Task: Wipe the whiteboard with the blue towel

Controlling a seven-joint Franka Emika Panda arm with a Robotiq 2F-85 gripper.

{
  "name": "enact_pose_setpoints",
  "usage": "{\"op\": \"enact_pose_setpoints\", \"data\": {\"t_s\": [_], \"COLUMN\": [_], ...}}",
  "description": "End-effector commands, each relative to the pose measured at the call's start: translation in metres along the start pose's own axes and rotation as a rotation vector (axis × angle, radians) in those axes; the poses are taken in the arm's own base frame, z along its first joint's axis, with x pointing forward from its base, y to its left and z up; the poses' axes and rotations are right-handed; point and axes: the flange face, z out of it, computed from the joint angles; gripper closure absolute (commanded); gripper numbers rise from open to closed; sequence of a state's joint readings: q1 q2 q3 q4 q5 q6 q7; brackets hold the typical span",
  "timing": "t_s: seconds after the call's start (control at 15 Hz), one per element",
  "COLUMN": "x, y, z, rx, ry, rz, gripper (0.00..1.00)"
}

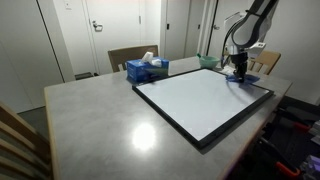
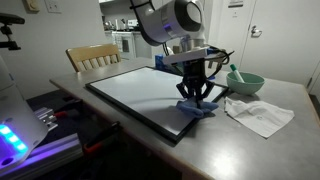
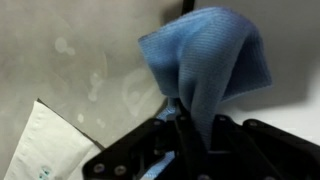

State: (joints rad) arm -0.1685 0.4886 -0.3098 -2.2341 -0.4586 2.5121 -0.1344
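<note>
The whiteboard [image 1: 205,100] [image 2: 140,90] lies flat on the grey table, white with a thin black frame. My gripper [image 1: 240,70] [image 2: 196,92] [image 3: 190,125] stands over the middle of the board's far edge, shut on the blue towel [image 1: 241,78] [image 2: 201,107] [image 3: 208,60]. The towel hangs bunched from the jaws, its lower folds resting at the middle of the board's edge. In the wrist view the cloth fans out beyond the fingers, over the board's black frame [image 3: 176,8].
A blue tissue box [image 1: 147,69] stands beside the board. A green bowl [image 2: 245,81] and a crumpled white cloth [image 2: 258,114] [image 3: 45,145] lie on the table near the gripper. Wooden chairs [image 2: 92,57] [image 1: 131,55] stand at the table's edges.
</note>
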Motion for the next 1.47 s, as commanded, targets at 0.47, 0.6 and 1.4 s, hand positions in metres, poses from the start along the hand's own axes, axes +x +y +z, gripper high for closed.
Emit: {"op": "enact_pose_setpoints", "data": {"t_s": [0.47, 0.6, 1.4], "x": [-0.032, -0.037, -0.036], "y": [-0.015, -0.015, -0.062], "z": [0.000, -0.002, -0.017], "rx": [0.138, 0.173, 0.310], "ry": [0.133, 0.212, 0.214], "rz": [0.112, 0.145, 0.022], "gripper": [0.96, 0.96, 0.96]}}
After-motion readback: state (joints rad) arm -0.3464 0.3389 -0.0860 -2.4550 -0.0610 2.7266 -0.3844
